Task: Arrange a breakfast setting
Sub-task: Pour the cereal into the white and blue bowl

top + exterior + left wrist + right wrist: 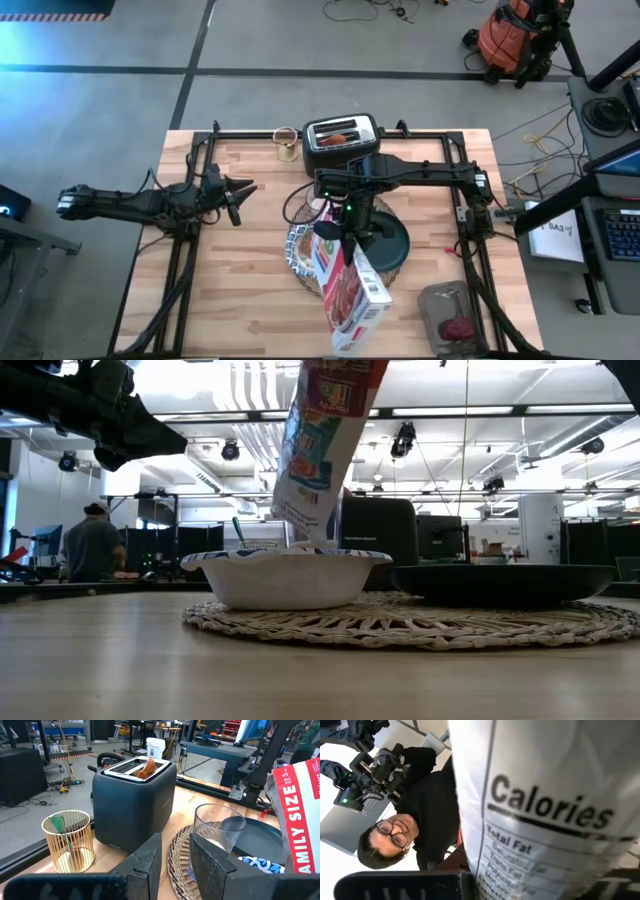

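A round woven placemat (400,625) lies mid-table. On it stand a blue-and-white bowl (285,578), a dark plate (500,582) and a clear glass (217,837). My right gripper (347,240) is shut on a red-and-white cereal box (355,295), which slants steeply with its low end (300,525) just above the bowl. My left gripper (238,190) waits nearly closed at the table's left, level, pointing at the glass with nothing between its fingers (145,865). My right gripper holds the cereal box with its two fingers (405,887) on either side of the narrow nutrition panel (540,845). The box comes slanting down from the table's near side. The box is clear of the table, tilted, its low end over the bowl and its high end (362,330) toward the near edge.
A black toaster (342,140) with a brown piece (146,768) in one slot stands at the far edge, with a gold wire holder (286,142) to its left. A clear container (452,318) sits at the near right corner. A person (415,830) shows beyond the table.
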Motion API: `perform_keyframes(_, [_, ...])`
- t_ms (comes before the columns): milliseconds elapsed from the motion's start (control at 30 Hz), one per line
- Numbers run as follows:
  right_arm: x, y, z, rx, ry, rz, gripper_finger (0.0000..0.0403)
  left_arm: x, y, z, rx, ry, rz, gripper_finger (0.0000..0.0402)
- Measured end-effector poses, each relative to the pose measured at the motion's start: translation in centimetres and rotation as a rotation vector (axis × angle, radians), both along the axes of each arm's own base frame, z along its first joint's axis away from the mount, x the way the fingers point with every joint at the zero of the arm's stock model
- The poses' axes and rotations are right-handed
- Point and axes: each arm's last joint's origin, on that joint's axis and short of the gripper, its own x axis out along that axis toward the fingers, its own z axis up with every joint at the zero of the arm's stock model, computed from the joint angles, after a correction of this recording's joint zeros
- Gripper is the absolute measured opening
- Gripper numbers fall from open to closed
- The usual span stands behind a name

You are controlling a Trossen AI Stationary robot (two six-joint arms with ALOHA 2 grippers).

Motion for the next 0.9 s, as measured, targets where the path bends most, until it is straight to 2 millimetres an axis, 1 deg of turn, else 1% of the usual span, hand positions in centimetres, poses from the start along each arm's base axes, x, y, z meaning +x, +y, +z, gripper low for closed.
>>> perform_keyframes(233, [0.0,0.4,-0.1,-0.029,-0.093,0.061,0.0053,0.0,0.0,0.0,0.0,0.003,0.0,0.0083])
perform_keyframes(433, [-0.2,1.2,-0.1,-0.052,-0.16,0.124,0.0045,0.0,0.0,-0.1,0.0,0.006,0.001,0.0083])
perform_keyframes(500, [-0.4,1.5,-0.3,-0.069,-0.157,0.148,0.0045,0.0,0.0,-0.1,0.0,0.007,0.0,0.0083])
perform_keyframes(667, [-1.9,1.6,-0.7,-0.132,-0.079,0.215,0.0044,0.0,0.0,-0.1,-0.003,0.005,0.001,0.0083])
perform_keyframes(900, [-1.8,1.5,-0.8,-0.199,-0.176,0.266,0.0043,0.0,0.0,-0.1,-0.016,-0.002,0.003,0.0083])
